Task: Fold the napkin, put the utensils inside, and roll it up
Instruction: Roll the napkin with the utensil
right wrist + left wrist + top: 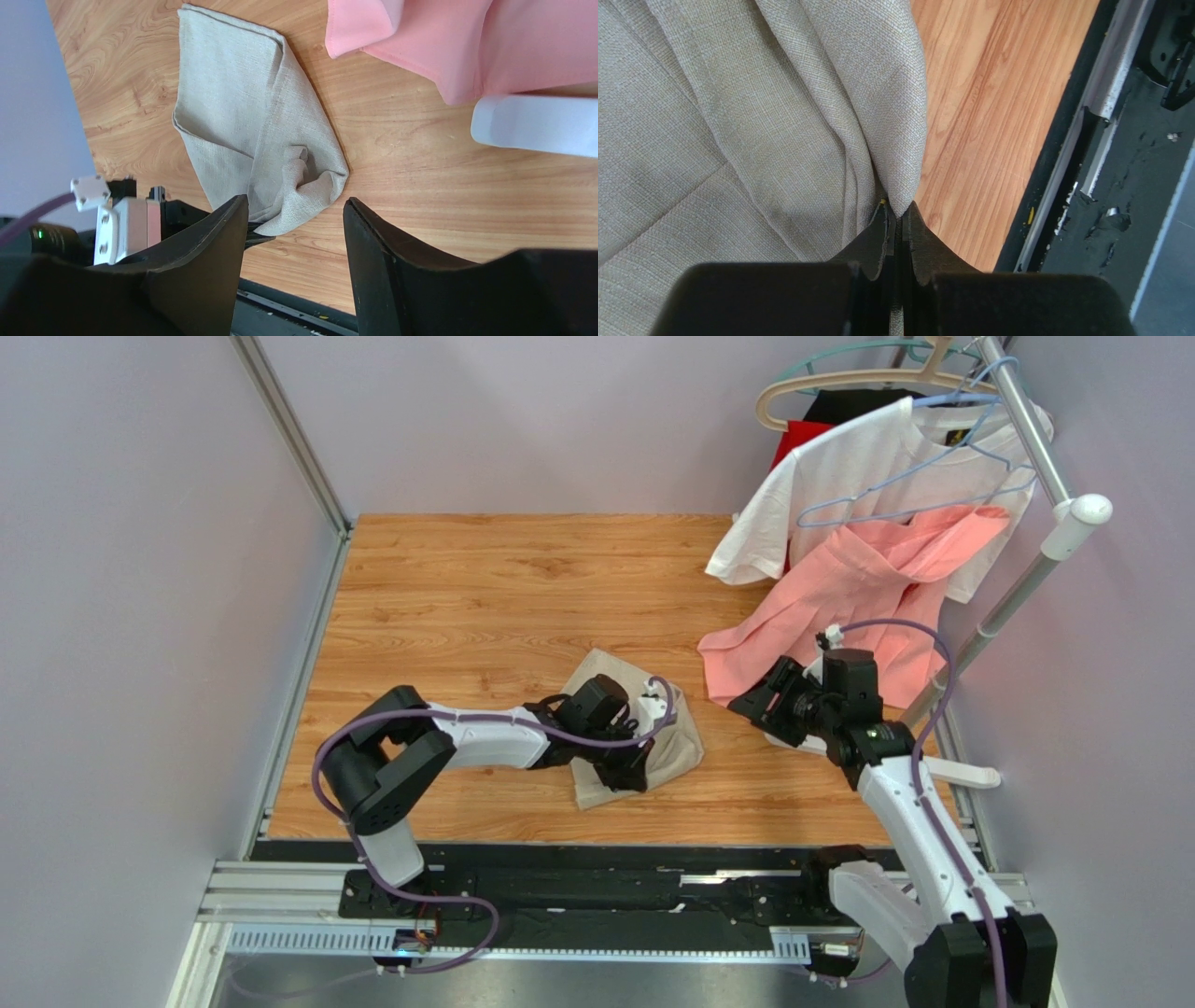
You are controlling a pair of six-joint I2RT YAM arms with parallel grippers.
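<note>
My left gripper [898,213] is shut tight on a gathered fold of the napkin [738,140]. The wrist view shows the fingertips pressed together with cloth nipped between them, right at the cloth's edge where the wood of the table [990,105] begins. From above, that pinch sits on the near edge of the napkin, which lies bunched and partly doubled over in the middle of the table, toward the near side.

My right gripper [295,203] stands partly open with nothing in it. It hangs above the table to the right of the napkin and apart from it, near the hem of the pink garment [856,588].

I judge the fold is only begun. To do it well I would keep the pinch low and draw the held edge slowly across toward the far left corner, so the layers slide flat instead of heaping. I would bring the right gripper down to pin the opposite edge before pulling, and keep it clear of the pink garment.

I cannot tell how many layers the left gripper has caught. In the top view the left arm [477,739] covers the napkin's middle, so the creases under it are hidden. I see the utensils in no view; whether they lie under the cloth or out of frame, I cannot say.
</note>
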